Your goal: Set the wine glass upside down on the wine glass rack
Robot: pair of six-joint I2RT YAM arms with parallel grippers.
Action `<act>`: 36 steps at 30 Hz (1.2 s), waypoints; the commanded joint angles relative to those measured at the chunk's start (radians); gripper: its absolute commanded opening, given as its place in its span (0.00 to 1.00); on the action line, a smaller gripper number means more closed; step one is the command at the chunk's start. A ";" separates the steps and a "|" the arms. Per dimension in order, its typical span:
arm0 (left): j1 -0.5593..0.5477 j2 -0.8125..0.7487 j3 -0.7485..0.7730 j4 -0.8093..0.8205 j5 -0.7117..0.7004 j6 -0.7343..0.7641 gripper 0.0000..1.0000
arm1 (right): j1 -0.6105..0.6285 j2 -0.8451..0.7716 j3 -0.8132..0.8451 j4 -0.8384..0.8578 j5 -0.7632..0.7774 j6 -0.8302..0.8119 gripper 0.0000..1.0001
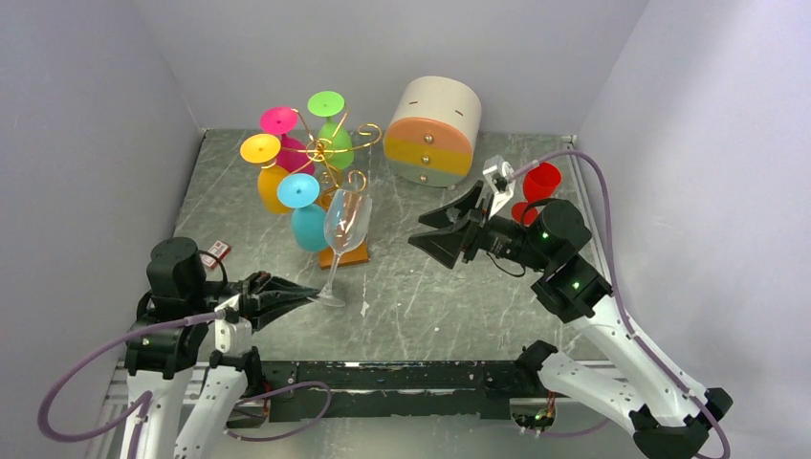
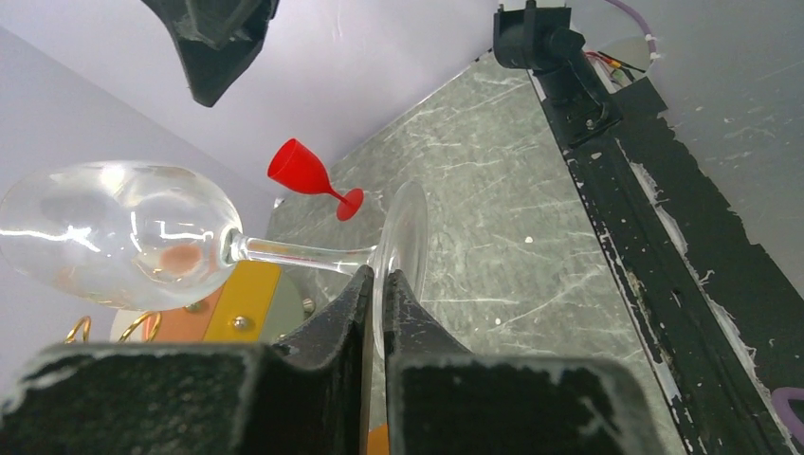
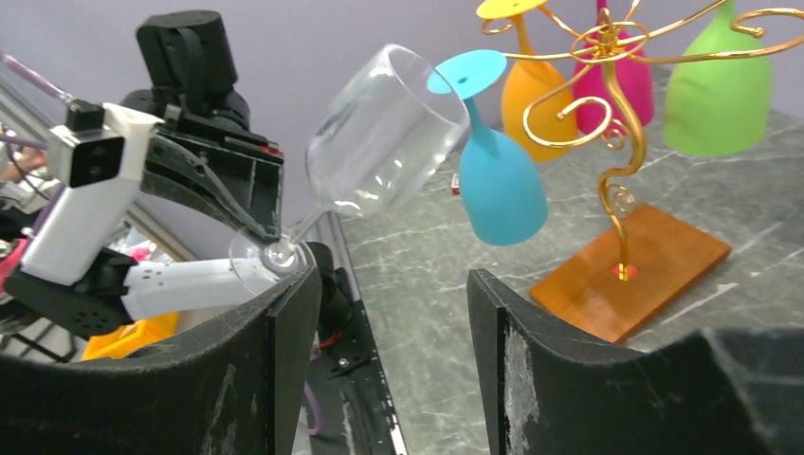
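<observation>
My left claw [image 1: 311, 295] is clamped on the foot of the glass [image 1: 344, 225]. Its fingers [image 2: 353, 301] nearly meet, with only the thin rim of the disc between them. The glass juts out ahead of that claw, tilted. The stem rises from the fingertips and the bowl, mouth uppermost, leans away toward the rack [image 1: 330, 150]. The foot is well clear of the table [image 1: 459, 296].

My right claw [image 1: 426, 231] is spread wide with nothing in it. From its wrist view the glass sits ahead and to the left of its fingers [image 3: 284, 313], apart from them, and the rack stands ahead to the right.

Four coloured glasses hang bowl-down on the rack. The blue glass [image 1: 308, 225] is just beside the clear bowl, and the orange glass [image 1: 271, 186], pink glass [image 1: 287, 143] and green glass [image 1: 337, 143] are farther off. A red glass [image 1: 541, 180] sits just behind the right claw's wrist.
</observation>
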State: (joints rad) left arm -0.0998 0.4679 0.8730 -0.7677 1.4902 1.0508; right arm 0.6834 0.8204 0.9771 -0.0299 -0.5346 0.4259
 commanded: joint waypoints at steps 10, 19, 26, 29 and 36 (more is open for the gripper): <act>0.005 -0.054 -0.033 0.250 -0.051 -0.160 0.07 | 0.173 -0.001 -0.058 0.024 0.172 -0.282 0.58; 0.005 -0.050 -0.029 0.226 -0.051 -0.140 0.07 | 0.450 -0.026 -0.161 0.168 0.363 -0.544 0.56; 0.005 -0.052 -0.033 0.230 -0.058 -0.143 0.07 | 0.631 0.049 -0.199 0.302 0.458 -0.793 0.55; 0.005 -0.052 -0.037 0.232 -0.051 -0.139 0.07 | 0.729 0.099 -0.186 0.338 0.558 -0.902 0.55; 0.005 -0.062 -0.046 0.237 -0.051 -0.143 0.07 | 0.792 0.215 -0.126 0.344 0.635 -0.950 0.47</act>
State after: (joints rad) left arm -0.0998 0.4240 0.8349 -0.6018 1.4288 0.8894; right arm 1.4590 1.0035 0.8024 0.2569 0.0181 -0.4553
